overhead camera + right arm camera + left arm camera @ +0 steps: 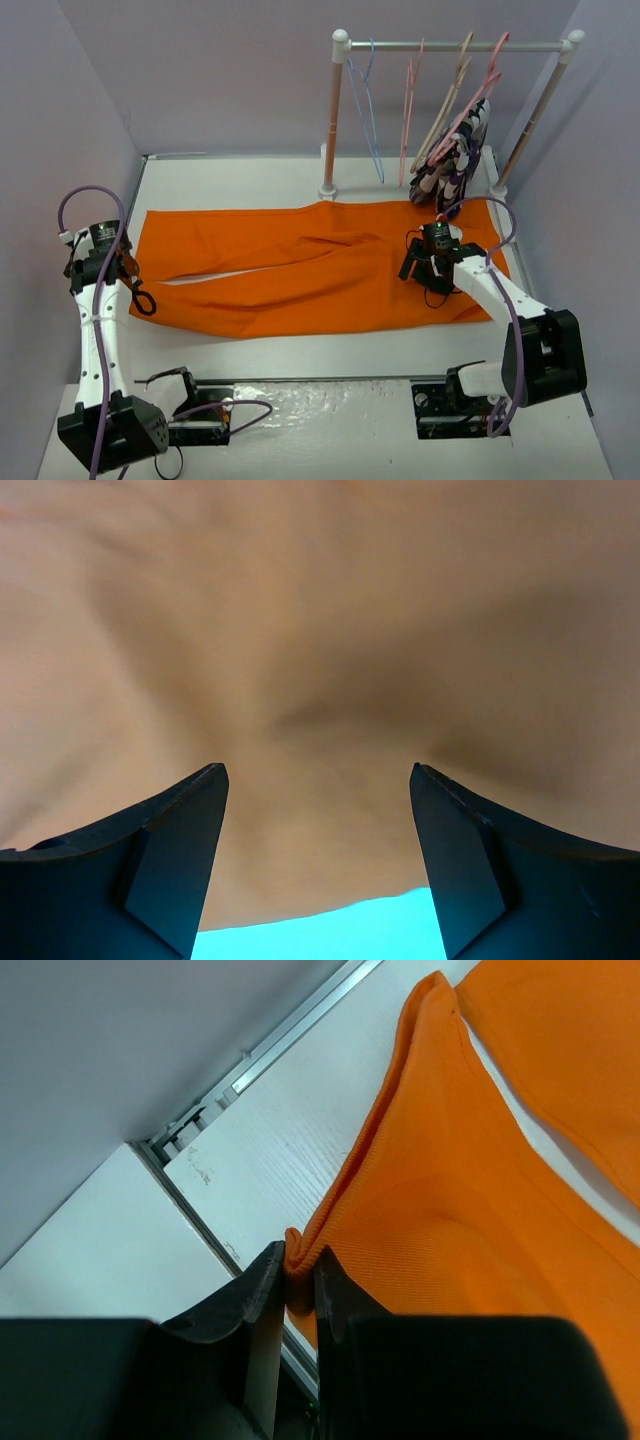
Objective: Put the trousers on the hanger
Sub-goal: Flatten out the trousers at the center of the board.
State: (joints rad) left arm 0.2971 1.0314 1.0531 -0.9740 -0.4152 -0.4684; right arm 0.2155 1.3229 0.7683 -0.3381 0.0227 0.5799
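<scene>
Trousers (300, 275) – bright orange, plain cloth, the largest garment in view. They lie flat on the white table (300, 350), in front of the clothes rack (450, 45), with soft creases across the middle. In my right wrist view the cloth fills nearly the whole picture and is blurred.

Left gripper (298, 1275): the fingers are pressed together on a folded edge of the orange cloth at the left end of the trousers. The cloth rises from the table into the pinch.

Right gripper (318, 775): the fingers stand well apart above the cloth near the right end of the trousers. I cannot tell whether the tips touch the cloth.

Rack: a light-blue wire hanger (366, 110) hangs by its hook at the left end of the rail, bare and apart from the rest. To its right hang the pink hangers (410, 100) and a beige hanger (450, 95). A purple, white and black patterned garment (455, 165) hangs at the right end, its lower part near the far right corner of the trousers.

Orientation: the long axis of the trousers runs left to right across the table – two legs point left with a narrow gap of table between them, and the joined part lies to the right.
</scene>
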